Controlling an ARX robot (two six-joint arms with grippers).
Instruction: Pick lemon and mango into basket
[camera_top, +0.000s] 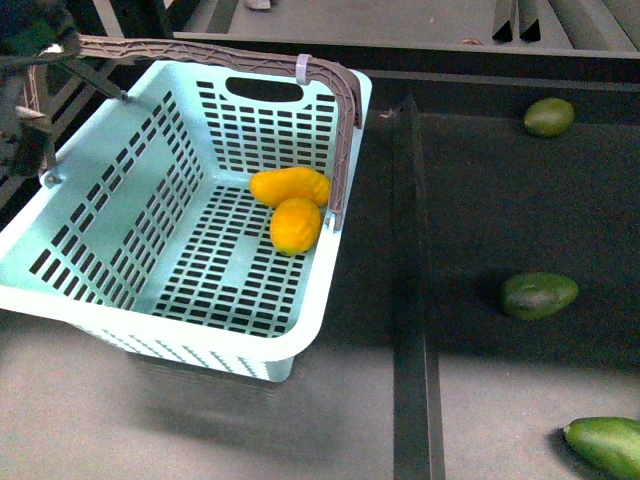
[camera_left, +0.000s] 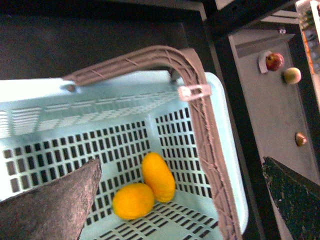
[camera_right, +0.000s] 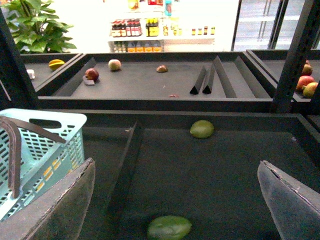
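Fruits are being shown at centre frame, touching on the basket (camera_top: 120, 215) floor: mango (camera_top: 290, 185) above lemon (camera_top: 296, 225). Both are judged firm, smooth, best gripped across the middle. Right gripper (camera_right: 175, 200) fingers are spread empty; left gripper's are too.

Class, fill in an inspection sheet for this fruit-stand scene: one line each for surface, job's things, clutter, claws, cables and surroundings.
Surface: dark display bins split by a raised divider.
Job's things: lemon and mango lie touching on the floor of the teal basket, near its right wall; brown handle stands over them.
Clutter: three green fruits in the right bin, far, middle and near.
Claws: right claw open, holding nothing, above the bin; left claw over the basket, fingers apart, empty.
Cables: nothing seen.
Surroundings: further bins with apples, a potted plant, shelves of bottles.
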